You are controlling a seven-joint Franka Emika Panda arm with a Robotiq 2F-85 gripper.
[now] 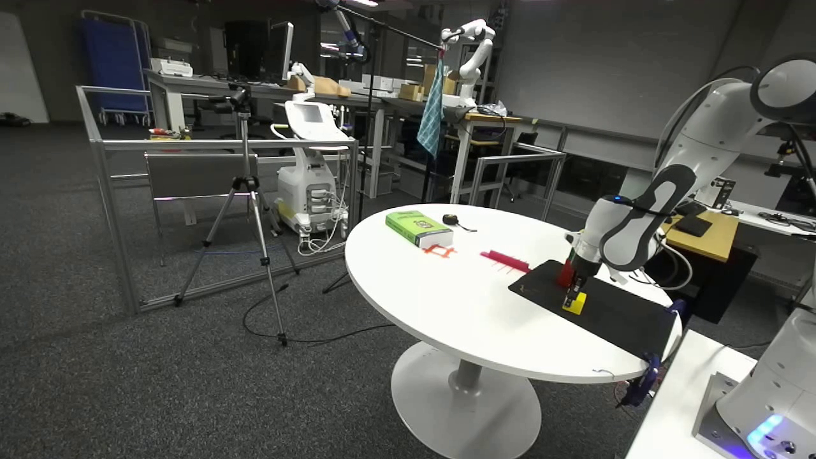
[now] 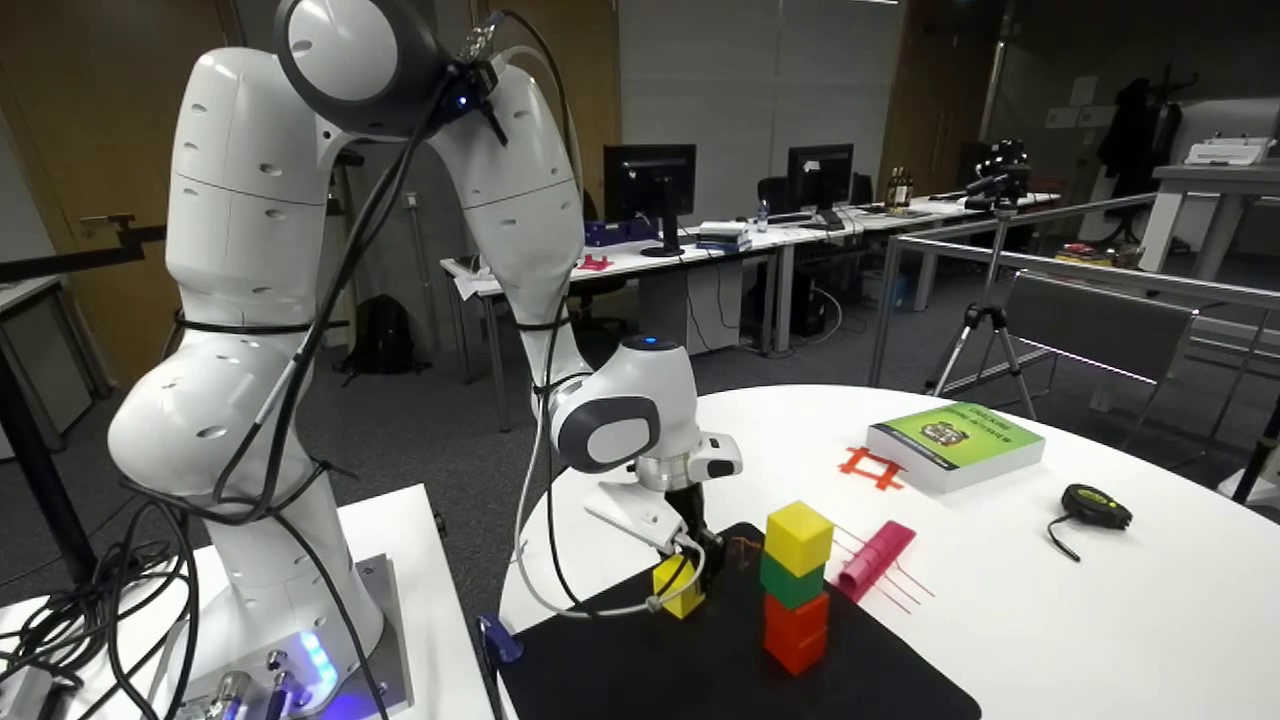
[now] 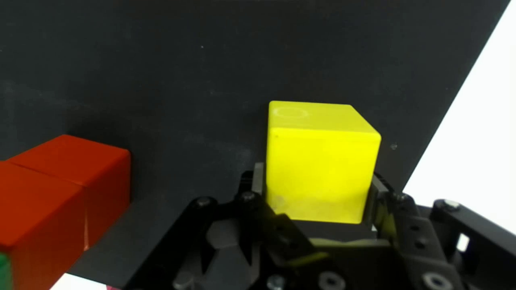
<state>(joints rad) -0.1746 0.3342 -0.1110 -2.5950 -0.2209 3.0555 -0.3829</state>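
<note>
A yellow cube (image 3: 322,173) sits on the black mat (image 3: 181,60). My gripper (image 3: 318,183) is shut on it, one pad (image 3: 258,177) against each side in the wrist view. Both exterior views show the gripper (image 1: 569,299) low over the mat, with the cube (image 2: 680,588) at its fingertips. Beside it stands a stack: two red cubes (image 2: 796,632), a green cube (image 2: 792,583) and another yellow cube (image 2: 799,537) on top. The red cubes (image 3: 68,161) show at the left in the wrist view, with a bit of the green cube (image 3: 5,272) in the corner.
On the white round table (image 1: 440,299) lie a magenta part (image 2: 880,558) with thin strands, an orange-red frame (image 2: 872,467), a green book (image 2: 955,440) and a tape measure (image 2: 1095,507). Blue clamps (image 1: 642,382) hold the mat's edge. A cable (image 2: 570,600) hangs by the gripper.
</note>
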